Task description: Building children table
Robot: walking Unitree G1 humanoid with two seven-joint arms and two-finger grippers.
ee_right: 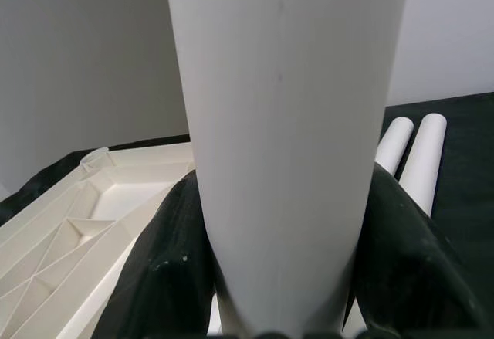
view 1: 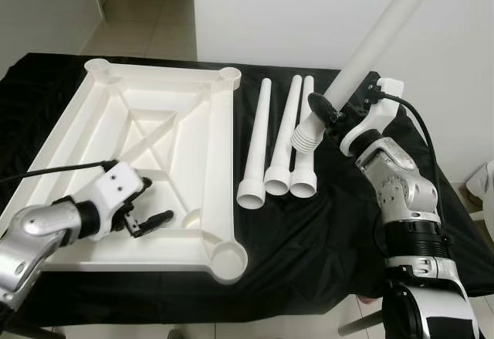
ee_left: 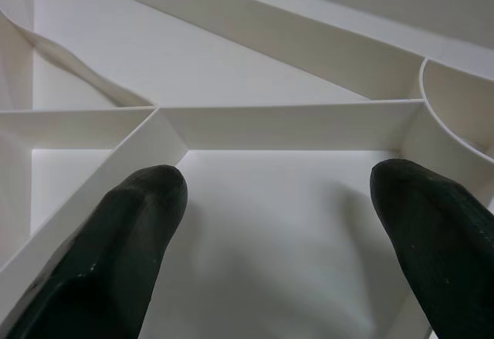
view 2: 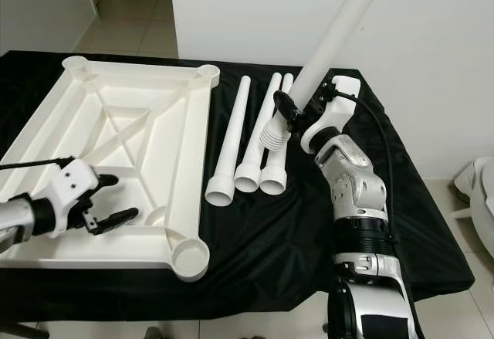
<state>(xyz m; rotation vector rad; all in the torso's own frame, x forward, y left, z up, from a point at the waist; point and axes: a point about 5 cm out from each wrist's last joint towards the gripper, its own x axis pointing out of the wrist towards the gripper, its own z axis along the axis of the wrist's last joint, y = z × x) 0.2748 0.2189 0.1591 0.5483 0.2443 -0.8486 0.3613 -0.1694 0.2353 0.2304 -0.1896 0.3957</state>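
A white plastic table top (view 1: pixel 166 134) lies upside down on the black cloth, ribs up, with a round socket at each corner. My left gripper (view 1: pixel 147 214) rests open inside its near part, fingers (ee_left: pixel 131 231) spread over a ribbed cell. My right gripper (view 1: pixel 328 115) is shut on a white table leg (view 1: pixel 378 38), held tilted with its threaded end (view 1: pixel 307 138) down and its far end high to the right. In the right wrist view that leg (ee_right: pixel 285 138) stands between the two black fingers. Three more white legs (view 1: pixel 278 142) lie side by side right of the top.
The black cloth (view 1: pixel 324 231) covers a table whose front edge runs close below the table top. A white wall (view 1: pixel 309 7) stands behind. A tiled floor (view 1: pixel 147 15) opens at the back left. The near right socket (view 1: pixel 226 258) sits by the cloth's front.
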